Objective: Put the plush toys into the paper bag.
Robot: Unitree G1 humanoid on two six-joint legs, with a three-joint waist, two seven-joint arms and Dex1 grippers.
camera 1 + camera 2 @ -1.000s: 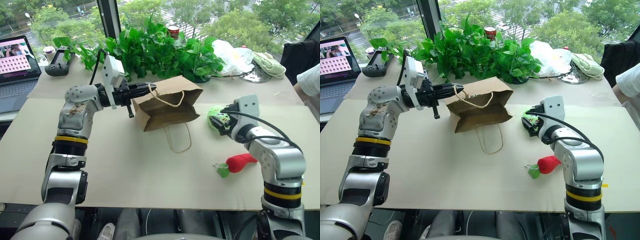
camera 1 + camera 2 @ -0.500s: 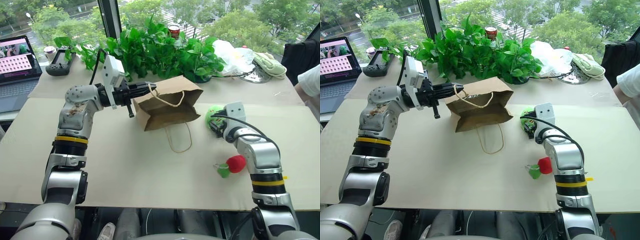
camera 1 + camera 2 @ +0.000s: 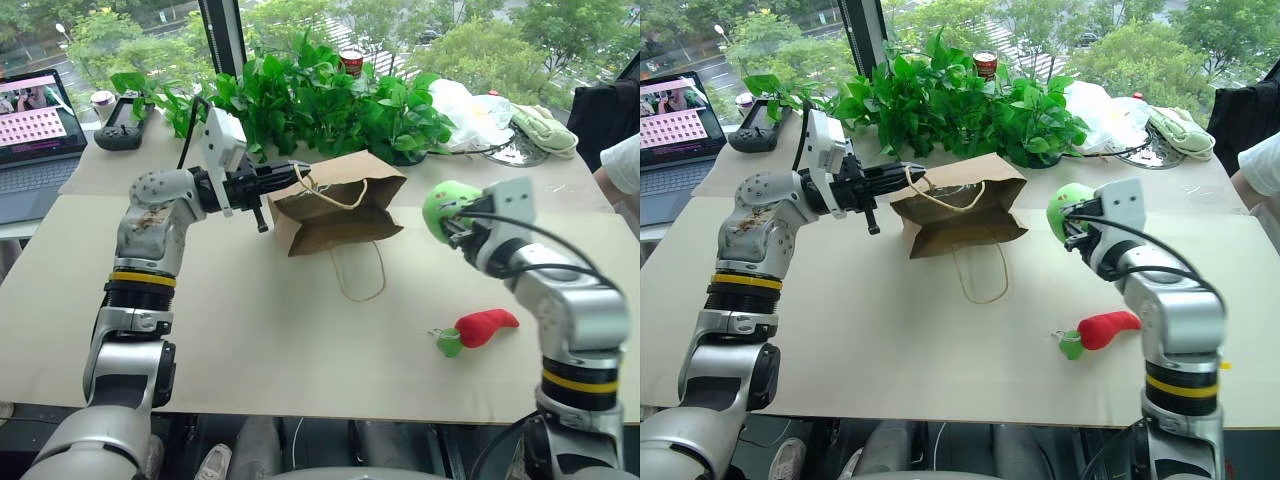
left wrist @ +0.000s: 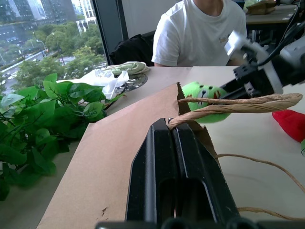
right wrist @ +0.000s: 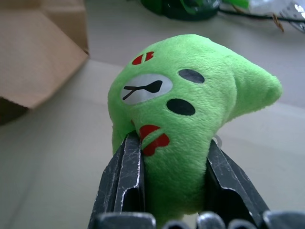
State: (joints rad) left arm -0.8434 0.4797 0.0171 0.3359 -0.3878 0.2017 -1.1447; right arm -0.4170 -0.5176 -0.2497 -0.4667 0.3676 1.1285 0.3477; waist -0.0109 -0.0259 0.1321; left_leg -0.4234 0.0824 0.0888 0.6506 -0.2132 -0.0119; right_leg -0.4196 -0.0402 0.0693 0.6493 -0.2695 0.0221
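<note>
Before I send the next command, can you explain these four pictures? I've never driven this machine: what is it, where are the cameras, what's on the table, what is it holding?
It is a two-armed humanoid robot. The two wide pictures come from a stereo camera on its head, looking down over the arms; the other two come from a camera on each wrist, looking along that pincer's fingers.

On the table lies a brown paper bag on its side, with a red chili toy near the right arm. Behind stand leafy plants, a laptop and a white plastic bag.

The left pincer is shut on one cord handle at the bag's mouth. The right pincer grips the lime-green plush toy, lifted off the table. A person in a white shirt sits across the table.
</note>
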